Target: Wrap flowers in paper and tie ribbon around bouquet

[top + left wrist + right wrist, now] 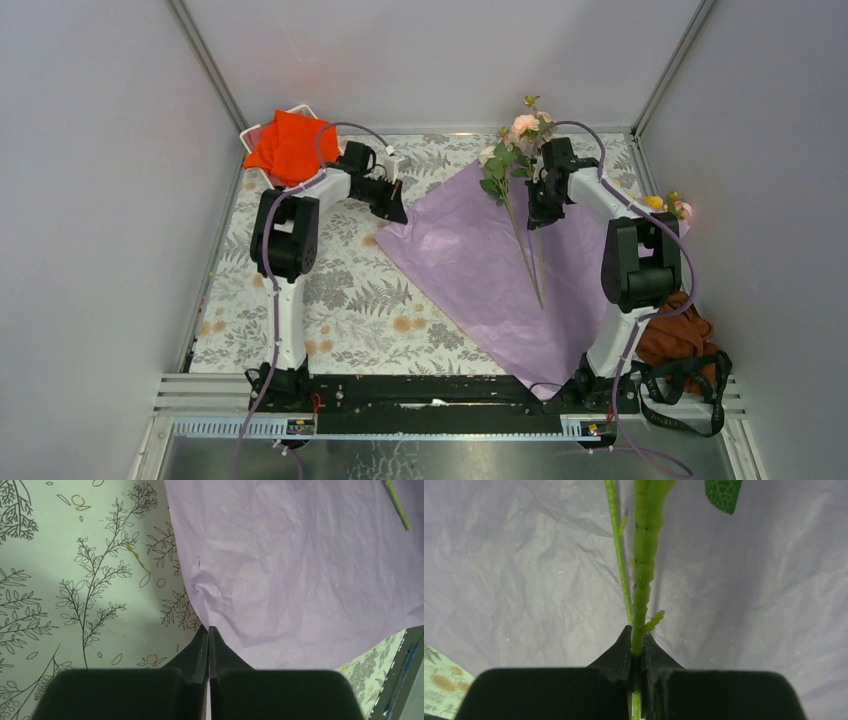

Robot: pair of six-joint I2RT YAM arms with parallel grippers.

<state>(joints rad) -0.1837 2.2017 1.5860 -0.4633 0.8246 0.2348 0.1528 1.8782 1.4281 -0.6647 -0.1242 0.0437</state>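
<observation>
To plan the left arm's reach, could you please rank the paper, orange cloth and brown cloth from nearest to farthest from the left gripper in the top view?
1. Paper: its edge is right at the left gripper.
2. Orange cloth: far left corner, behind the gripper.
3. Brown cloth: near right, beside the right arm's base.

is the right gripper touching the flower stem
Touching. The right wrist view shows the right gripper shut on the flower stem, which is pinched between its fingertips.
</observation>
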